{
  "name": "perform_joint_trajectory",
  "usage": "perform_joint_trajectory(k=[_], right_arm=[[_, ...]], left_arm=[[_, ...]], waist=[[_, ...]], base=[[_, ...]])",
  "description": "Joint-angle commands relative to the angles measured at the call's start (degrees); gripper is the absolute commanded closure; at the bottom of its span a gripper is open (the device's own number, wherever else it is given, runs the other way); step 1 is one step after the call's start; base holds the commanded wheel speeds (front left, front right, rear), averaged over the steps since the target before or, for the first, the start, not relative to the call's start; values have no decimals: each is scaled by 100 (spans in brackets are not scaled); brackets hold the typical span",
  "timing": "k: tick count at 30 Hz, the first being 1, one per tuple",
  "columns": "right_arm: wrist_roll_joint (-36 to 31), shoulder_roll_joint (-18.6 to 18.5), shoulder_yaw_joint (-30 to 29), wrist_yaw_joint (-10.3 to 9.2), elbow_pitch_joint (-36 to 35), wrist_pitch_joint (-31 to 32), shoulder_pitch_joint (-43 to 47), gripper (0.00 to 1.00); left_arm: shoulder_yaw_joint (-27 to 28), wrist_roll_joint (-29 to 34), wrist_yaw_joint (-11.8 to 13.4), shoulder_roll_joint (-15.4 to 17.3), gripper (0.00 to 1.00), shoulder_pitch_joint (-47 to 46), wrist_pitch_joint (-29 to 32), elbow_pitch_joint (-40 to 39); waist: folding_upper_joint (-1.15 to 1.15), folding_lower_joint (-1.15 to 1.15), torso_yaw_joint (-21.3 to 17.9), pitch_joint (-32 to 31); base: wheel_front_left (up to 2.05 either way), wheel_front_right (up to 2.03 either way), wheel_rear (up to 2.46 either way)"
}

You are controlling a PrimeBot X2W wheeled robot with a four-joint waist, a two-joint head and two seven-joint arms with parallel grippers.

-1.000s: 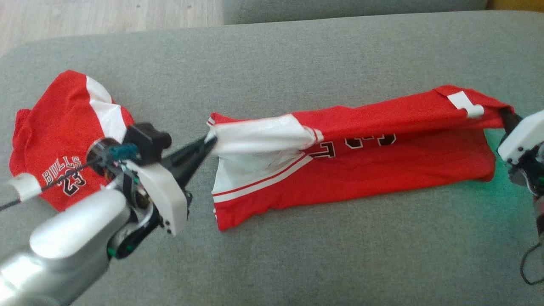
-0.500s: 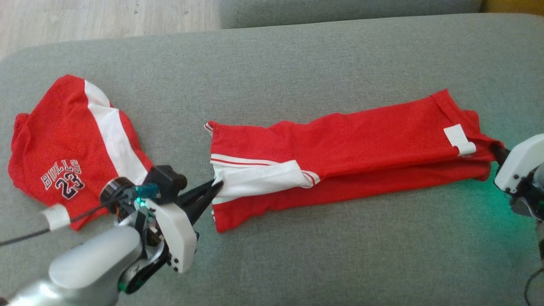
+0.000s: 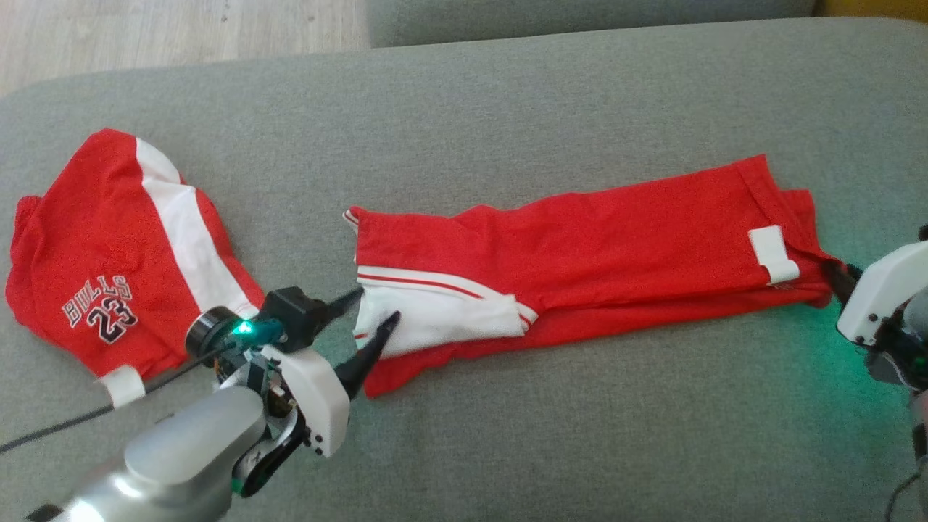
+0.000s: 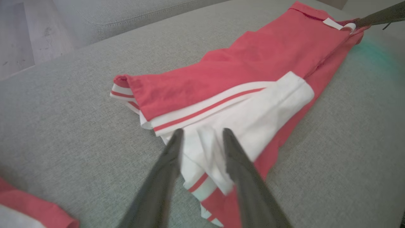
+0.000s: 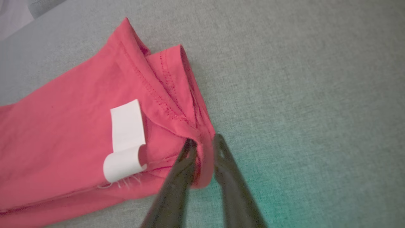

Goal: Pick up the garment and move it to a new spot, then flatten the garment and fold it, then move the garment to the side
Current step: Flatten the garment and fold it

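Sofa cushion (image 3: 507, 449): laying once-folded garment (image 3: 616, 239) down with left end effector (image 3: 377, 304) apart, right end effector (image 5: 204, 140) grip unclear; more folding, side-move pending.

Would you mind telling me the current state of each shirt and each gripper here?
Middle shirt: folded over lengthwise, lying on the couch.
Left shirt: lying loosely folded, logo facing up.
Left gripper: open, over the middle shirt's white end, holding nothing.
Right gripper: jaws slightly apart around the middle shirt's corner; whether it grips is unclear.
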Motion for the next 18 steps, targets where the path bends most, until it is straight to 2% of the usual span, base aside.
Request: perform_joint_trajectory(k=[1, 6, 9, 12, 14, 18], right_arm=[[-42, -56, 33, -4, -272, -98, 23, 0], [2, 71, -162, -4, -668, -570, -36, 0], [75, 195, -307, -4, -991, -1027, -80, 0], [172, 363, -347, -4, -1340, -1563, -51, 0], [293, 575, -363, -4, -1571, -1952, 17, 0], [250, 850, -9, -4, -1997, -2699, 325, 0]], left_arm=[[279, -34, 31, 107, 0, -73, -144, -11], [779, -299, 284, -16, 0, -7, -808, 123], [1287, -459, 498, -85, 0, 53, -1233, 18], [1983, -520, 766, -175, 0, 235, -1356, -207], [2667, -295, 918, -297, 0, 438, -1364, -534], [3821, 190, 957, -682, 0, 1203, -1366, -1003]], waist=[[0, 0, -21, -28], [0, 0, -60, -125], [0, 0, -70, -215], [0, 0, -82, -333], [0, 0, -86, -377], [0, 0, -98, -449]], base=[[0, 0, 0], [0, 0, 0], [0, 0, 0], [0, 0, 0], [0, 0, 0], [0, 0, 0]])
